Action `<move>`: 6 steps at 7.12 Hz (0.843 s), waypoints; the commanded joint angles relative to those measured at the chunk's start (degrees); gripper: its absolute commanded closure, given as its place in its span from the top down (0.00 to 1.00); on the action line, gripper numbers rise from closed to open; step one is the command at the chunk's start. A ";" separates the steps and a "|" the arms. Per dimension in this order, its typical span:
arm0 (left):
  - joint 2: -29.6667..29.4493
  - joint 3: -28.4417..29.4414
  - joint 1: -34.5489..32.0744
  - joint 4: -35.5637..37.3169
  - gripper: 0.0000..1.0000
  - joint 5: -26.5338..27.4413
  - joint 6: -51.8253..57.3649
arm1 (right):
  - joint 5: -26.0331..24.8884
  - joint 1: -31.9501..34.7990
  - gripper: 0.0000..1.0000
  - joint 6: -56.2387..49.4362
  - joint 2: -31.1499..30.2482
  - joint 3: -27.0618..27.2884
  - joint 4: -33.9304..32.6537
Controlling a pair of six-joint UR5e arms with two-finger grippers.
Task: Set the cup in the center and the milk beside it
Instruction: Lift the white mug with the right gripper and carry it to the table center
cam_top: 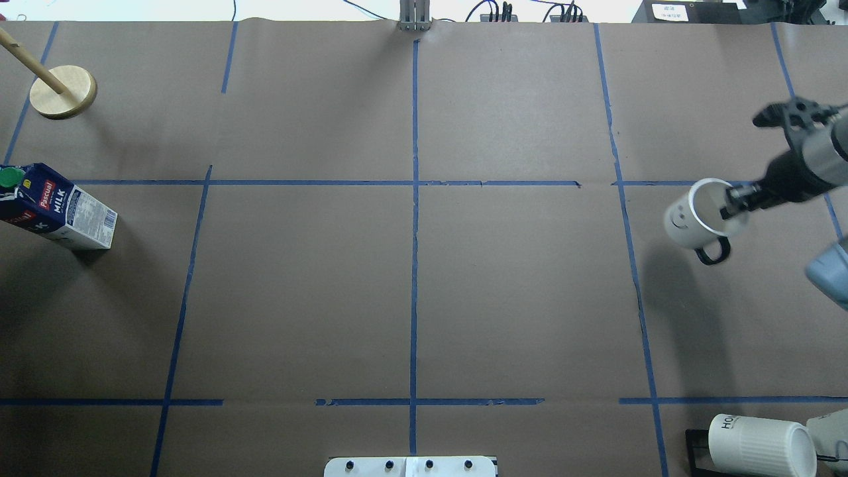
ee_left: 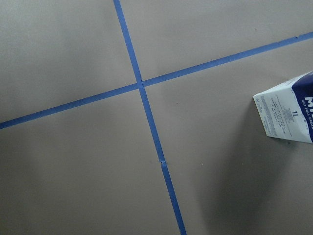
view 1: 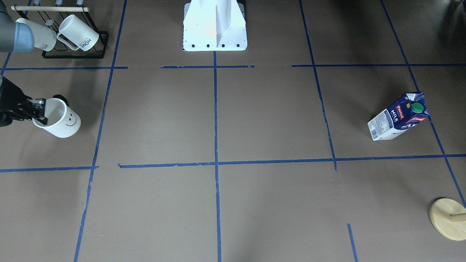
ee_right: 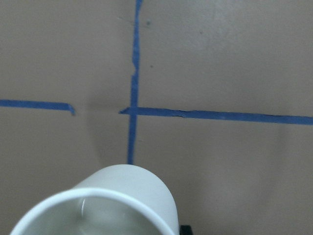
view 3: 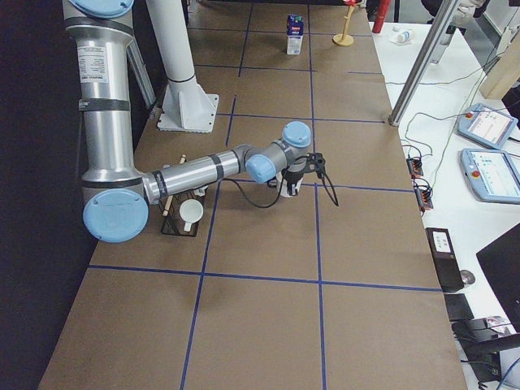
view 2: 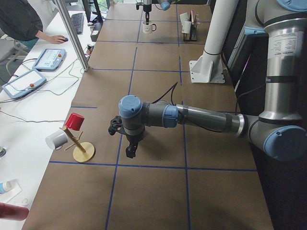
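My right gripper [cam_top: 727, 207] is clamped on the rim of the cup [cam_top: 689, 222], with one black finger inside the glossy white wall and one outside. The smiley face and looped black handle are both showing. The cup is far out to my right, well apart from the center [cam_top: 415, 183], a crossing of thin blue tape on matte brown paper. The left gripper [view 2: 130, 151] is empty above the table, though I cannot tell whether it stands open or closed. The milk [cam_top: 59, 209], a boxy dark blue carton, stands upright far to my left.
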 commanded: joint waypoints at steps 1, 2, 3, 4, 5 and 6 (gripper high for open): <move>-1.03 -1.70 0.38 0.09 1.00 0.08 -0.04 | -4.00 -6.26 0.00 12.39 9.91 0.16 -6.13; -1.03 -1.71 0.38 0.09 1.00 -0.01 -0.04 | -6.63 -9.08 0.00 14.79 14.99 -0.45 -11.46; -0.95 -1.62 0.38 0.09 1.00 -0.01 -0.04 | -10.05 -12.68 0.00 17.25 20.27 -1.68 -16.47; -1.03 -1.53 0.38 0.09 1.00 -0.01 -0.12 | -12.87 -16.11 0.00 24.24 24.84 -5.08 -16.52; -1.03 -0.83 0.38 0.09 1.00 -0.01 -0.12 | -15.68 -19.45 0.00 27.96 28.89 -8.86 -16.35; -1.03 -0.65 0.47 0.09 1.00 -0.01 -0.12 | -17.54 -21.48 0.00 30.35 32.67 -13.94 -15.48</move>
